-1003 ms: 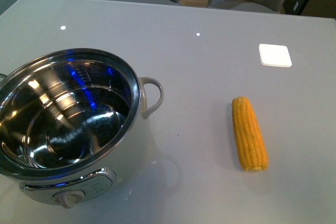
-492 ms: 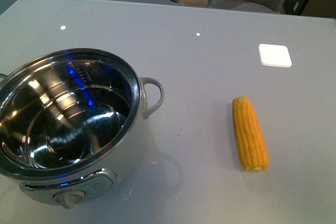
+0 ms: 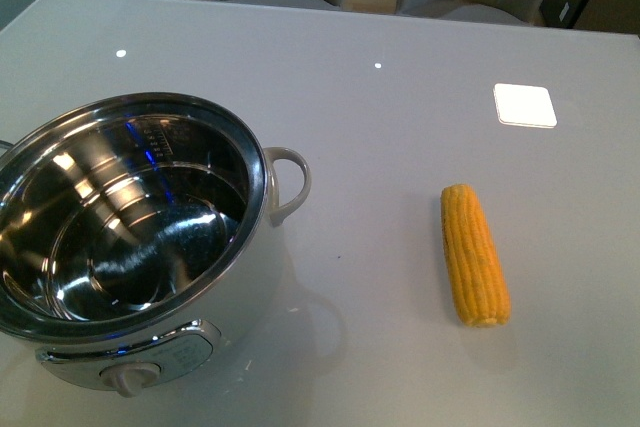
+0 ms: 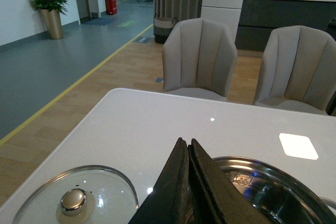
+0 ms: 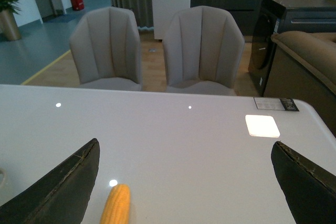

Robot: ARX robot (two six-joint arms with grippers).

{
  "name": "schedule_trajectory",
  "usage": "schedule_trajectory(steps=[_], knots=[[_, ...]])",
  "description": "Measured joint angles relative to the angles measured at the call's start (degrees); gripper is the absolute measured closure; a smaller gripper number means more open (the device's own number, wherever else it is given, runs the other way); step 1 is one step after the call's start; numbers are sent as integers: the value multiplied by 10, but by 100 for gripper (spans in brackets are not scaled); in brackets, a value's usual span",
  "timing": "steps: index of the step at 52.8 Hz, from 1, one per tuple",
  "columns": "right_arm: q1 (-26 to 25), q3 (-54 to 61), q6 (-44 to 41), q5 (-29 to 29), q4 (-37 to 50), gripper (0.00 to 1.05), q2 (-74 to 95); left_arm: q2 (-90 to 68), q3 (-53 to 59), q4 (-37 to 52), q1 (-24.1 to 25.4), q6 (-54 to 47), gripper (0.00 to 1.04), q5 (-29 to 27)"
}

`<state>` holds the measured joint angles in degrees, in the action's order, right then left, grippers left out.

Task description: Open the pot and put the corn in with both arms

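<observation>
The pot [image 3: 130, 237] stands open at the front left of the table, its shiny steel inside bare, its loop handle [image 3: 288, 185] towards the middle and its dial knob [image 3: 132, 378] at the front. The corn [image 3: 474, 253] lies on the table to the right of the pot, apart from it. Neither arm shows in the front view. My left gripper [image 4: 186, 145] is shut and empty, above the pot's rim [image 4: 262, 169]. The glass lid [image 4: 73, 203] lies flat on the table beside the pot. My right gripper [image 5: 186, 153] is wide open, above the table, with the corn [image 5: 116, 204] near its one finger.
A white square of reflected light lies at the back right of the table. Two grey chairs [image 5: 157, 51] stand behind the table's far edge. A dark cabinet and a sofa arm [image 5: 304, 51] stand beyond the right side.
</observation>
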<state>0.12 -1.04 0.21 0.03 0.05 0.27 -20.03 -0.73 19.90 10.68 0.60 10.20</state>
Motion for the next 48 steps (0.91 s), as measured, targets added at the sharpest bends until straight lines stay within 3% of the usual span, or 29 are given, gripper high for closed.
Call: schedule_trajectory(steps=[9,13,16,25,30,48], knots=[[0,0,0,0,0,9,0,40,0,-39,-31,0,101,-32],[0,0,0,0,0,9,0,62,0,-61,-85,0,101,-96],[0,0,0,0,0,9,0,76,0,-74,-103,-1,101,-96],[0,0,0,0,0,9,0,105,0,-104,-105,-1,101,-102],[0,0,0,0,0,9,0,178,0,-191,-105,-1,101,-102],[0,0,0,0,0,9,0,197,0,-198,-105,-1,101,-102]])
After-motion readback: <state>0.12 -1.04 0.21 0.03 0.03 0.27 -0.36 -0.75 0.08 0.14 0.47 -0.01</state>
